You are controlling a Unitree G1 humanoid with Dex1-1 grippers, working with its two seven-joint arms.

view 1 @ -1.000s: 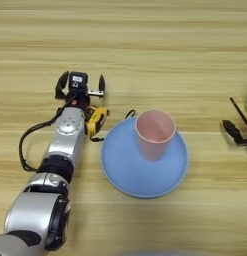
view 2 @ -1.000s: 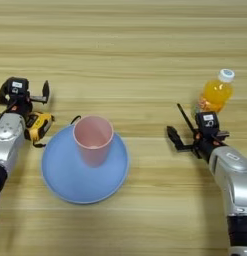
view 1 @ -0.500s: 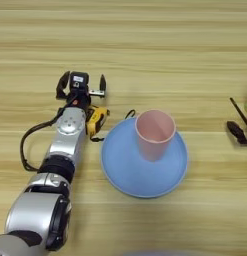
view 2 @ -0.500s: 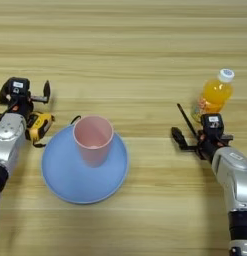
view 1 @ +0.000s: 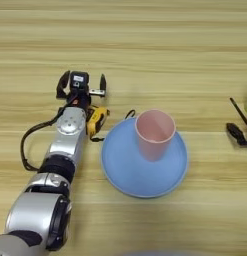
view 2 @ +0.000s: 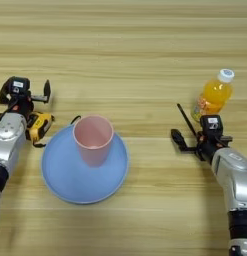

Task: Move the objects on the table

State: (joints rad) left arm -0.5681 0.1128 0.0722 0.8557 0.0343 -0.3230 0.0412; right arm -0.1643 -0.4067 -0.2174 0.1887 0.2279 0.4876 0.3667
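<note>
Pink cup (view 2: 93,137) standing on blue plate (view 2: 65,180) — bottle (view 2: 213,96) waiting untouched; left pincer (view 1: 80,85) spreading released, right pincer (view 2: 187,131) likewise gripping nothing — work apparently remaining.

You see a light-tan table (view 1: 145,40) with darker grain streaks, a pale pink cup (view 2: 93,139) on a light blue plate (view 2: 65,175), an orange bottle (view 2: 213,97) with white cap, and a yellow-black item (view 1: 96,120).

Table (view 2: 125,40); plate (view 2: 65,175); bottle (view 2: 213,96)
</note>
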